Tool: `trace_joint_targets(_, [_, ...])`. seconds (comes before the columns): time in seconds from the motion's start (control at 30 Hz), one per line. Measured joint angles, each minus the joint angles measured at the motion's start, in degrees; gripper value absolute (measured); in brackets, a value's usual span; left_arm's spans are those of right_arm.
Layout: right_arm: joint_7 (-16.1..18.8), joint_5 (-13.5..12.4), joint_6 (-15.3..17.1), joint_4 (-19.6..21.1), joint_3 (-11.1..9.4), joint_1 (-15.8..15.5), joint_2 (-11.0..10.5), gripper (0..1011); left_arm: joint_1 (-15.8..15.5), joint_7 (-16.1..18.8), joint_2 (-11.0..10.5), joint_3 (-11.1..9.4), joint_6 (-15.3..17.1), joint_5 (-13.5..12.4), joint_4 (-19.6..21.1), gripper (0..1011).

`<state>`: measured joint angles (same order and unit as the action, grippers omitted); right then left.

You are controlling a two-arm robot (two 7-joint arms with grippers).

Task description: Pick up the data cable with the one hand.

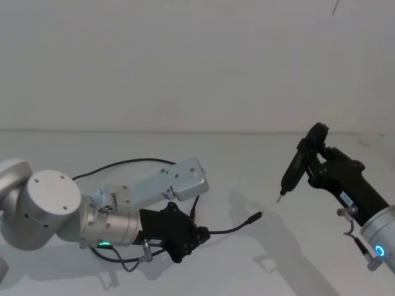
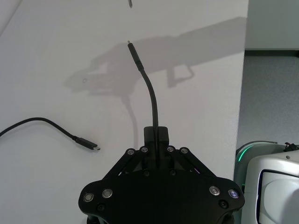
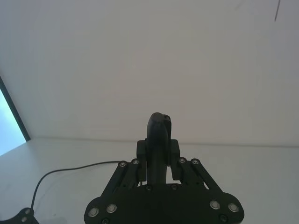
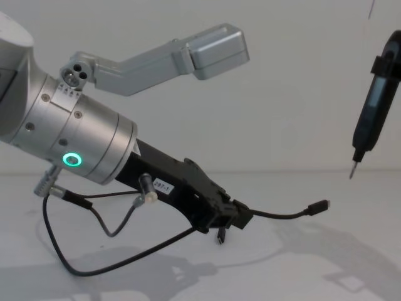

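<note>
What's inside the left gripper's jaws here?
The data cable, pinched in the left gripper; one plug end juts forward above the table. The stretch inside the grip is covered. The right gripper holds a pen-like tool, raised.

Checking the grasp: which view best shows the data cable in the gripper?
Left wrist view: left gripper clamps the data cable behind its free plug. Chest shows this sideways; head, partly hidden; right wrist, a distant loop.
</note>
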<state>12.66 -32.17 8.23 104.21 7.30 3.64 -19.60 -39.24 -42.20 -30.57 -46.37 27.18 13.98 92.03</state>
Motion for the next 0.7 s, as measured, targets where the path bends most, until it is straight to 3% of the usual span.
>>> trace_joint_targets(0.7, [2.59,-1.32,-1.32,-4.10,1.88,1.39,-1.23,279,-0.04,-0.12,-0.31,0.03,-0.32,-0.01,0.27,38])
